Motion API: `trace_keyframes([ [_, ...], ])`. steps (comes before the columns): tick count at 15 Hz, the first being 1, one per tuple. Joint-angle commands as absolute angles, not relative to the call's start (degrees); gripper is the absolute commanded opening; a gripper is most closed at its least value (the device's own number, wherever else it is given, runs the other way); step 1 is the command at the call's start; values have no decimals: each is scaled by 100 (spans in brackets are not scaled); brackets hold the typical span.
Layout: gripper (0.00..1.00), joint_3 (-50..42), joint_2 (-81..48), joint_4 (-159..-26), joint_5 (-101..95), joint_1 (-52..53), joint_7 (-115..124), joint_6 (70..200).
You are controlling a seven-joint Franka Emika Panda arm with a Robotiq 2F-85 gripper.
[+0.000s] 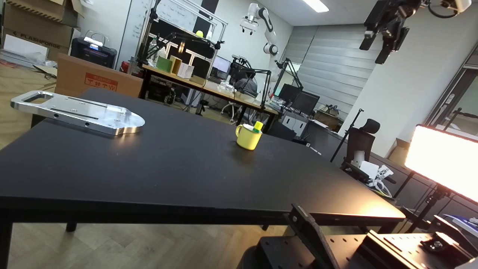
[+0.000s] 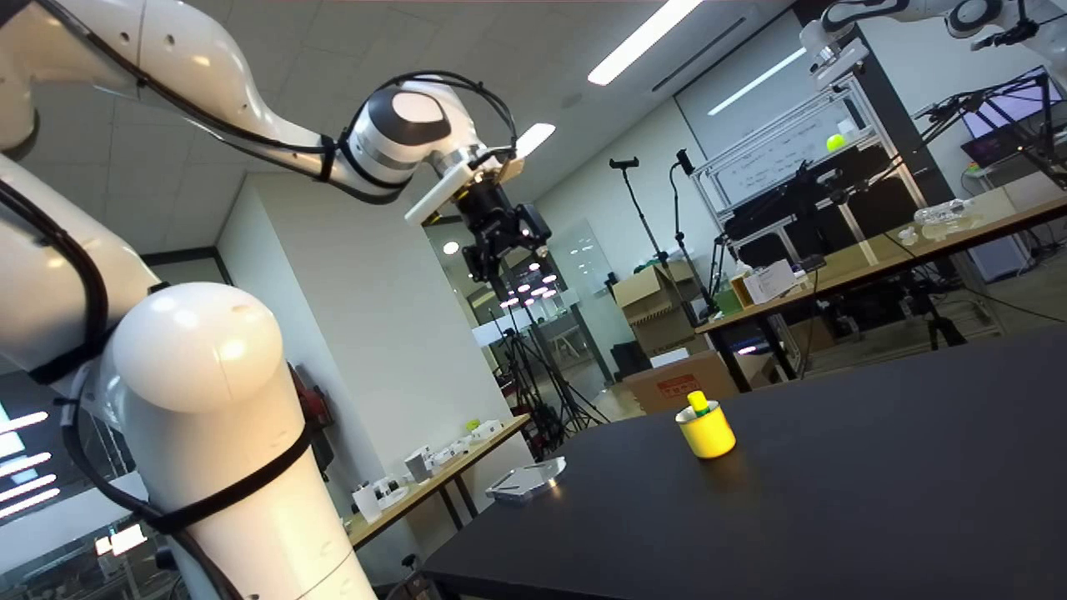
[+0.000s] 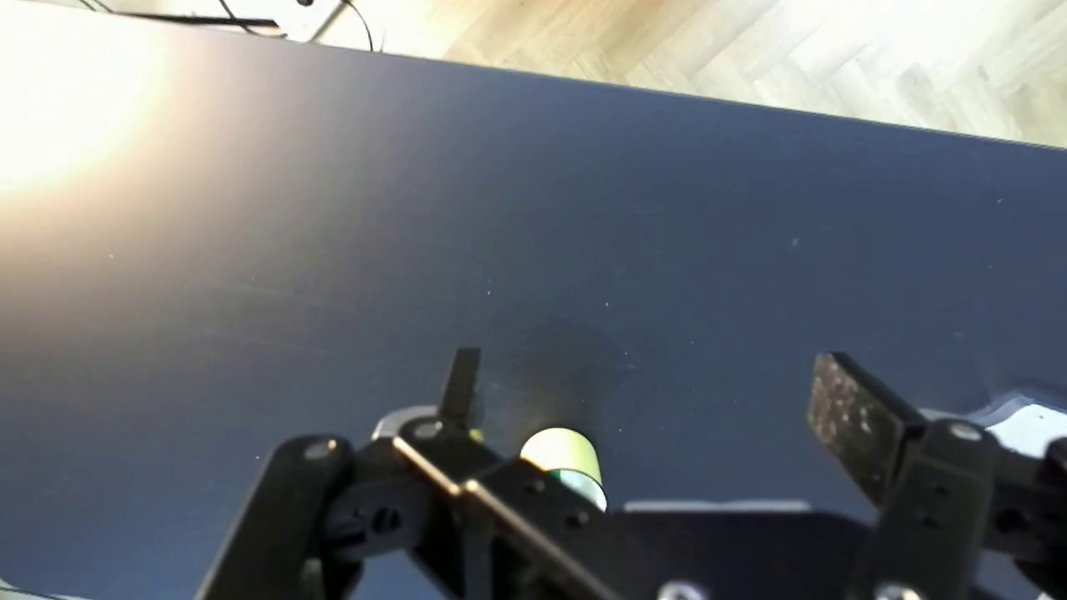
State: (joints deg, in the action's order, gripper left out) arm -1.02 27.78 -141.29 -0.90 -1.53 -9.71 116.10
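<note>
My gripper (image 3: pixel 648 358) stands open high above the black table (image 1: pixel 168 175), with nothing between its fingers. It also shows in both exterior views, as the black gripper (image 1: pixel 374 51) at the upper right and the gripper (image 2: pixel 521 271) under the white arm. A yellow mug (image 1: pixel 247 139) stands upright on the table, its handle showing. Inside it leans a small item with a yellow cap (image 1: pixel 258 125) and a green band. In the wrist view the mug (image 3: pixel 567 451) lies far below the jaws, partly hidden by the left finger linkage.
A silver metal plate (image 1: pixel 82 114) with a handle slot lies near a table edge; part of the plate (image 3: pixel 1032 427) shows in the wrist view. A bright lamp panel (image 1: pixel 444 160) stands beside the table. Behind are a cardboard box (image 1: pixel 97 76) and a wooden-topped bench (image 1: pixel 209 89).
</note>
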Motion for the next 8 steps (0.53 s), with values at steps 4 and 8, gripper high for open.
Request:
trace_keyframes([
  [4, 100, -486, 373, -12196, 152, -65, -2060, 11695],
  [8, 100, -333, -952, -10923, 159, -170, -2322, 11747],
])
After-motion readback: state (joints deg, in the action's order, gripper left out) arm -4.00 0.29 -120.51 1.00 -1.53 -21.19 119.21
